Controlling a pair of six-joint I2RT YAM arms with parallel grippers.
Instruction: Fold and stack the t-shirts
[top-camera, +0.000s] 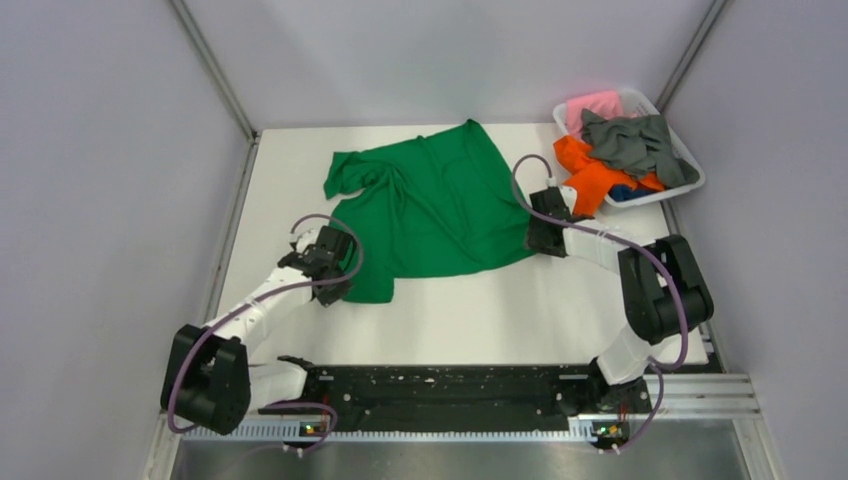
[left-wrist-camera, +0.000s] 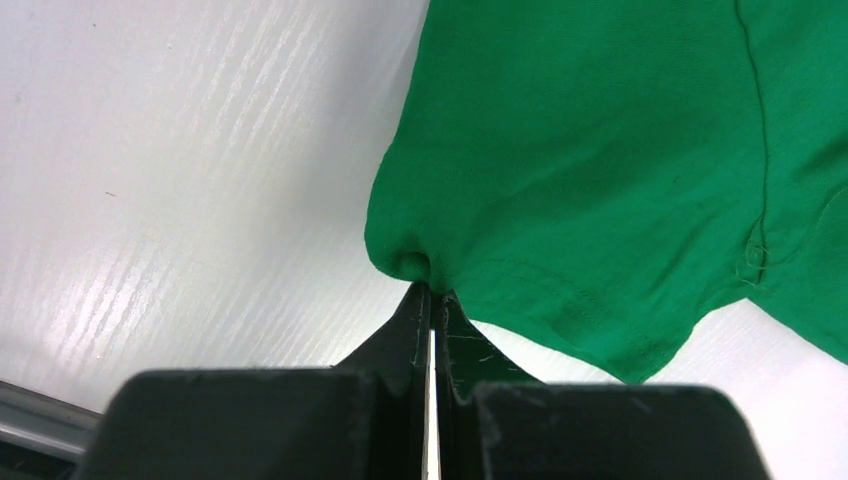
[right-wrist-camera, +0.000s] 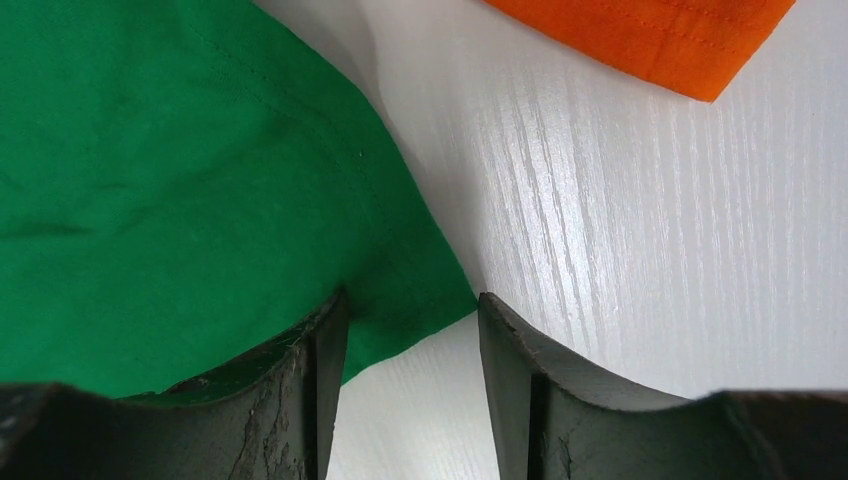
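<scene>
The bright green t-shirt (top-camera: 430, 205) lies spread and rumpled on the white table. My left gripper (top-camera: 335, 268) is shut on its near left corner; the left wrist view shows the green cloth (left-wrist-camera: 600, 170) pinched at the fingertips (left-wrist-camera: 433, 292). My right gripper (top-camera: 538, 238) is open at the shirt's right hem corner (right-wrist-camera: 420, 300), which lies between the fingers. An orange t-shirt (top-camera: 590, 175) hangs out of the basket; its edge shows in the right wrist view (right-wrist-camera: 660, 40). Dark grey (top-camera: 630, 140), pink (top-camera: 592, 105) and blue (top-camera: 622, 192) shirts lie in the basket.
A white plastic basket (top-camera: 690, 165) stands at the table's back right corner. Grey walls close in the table on the left, back and right. A black rail (top-camera: 440, 385) runs along the near edge between the arm bases.
</scene>
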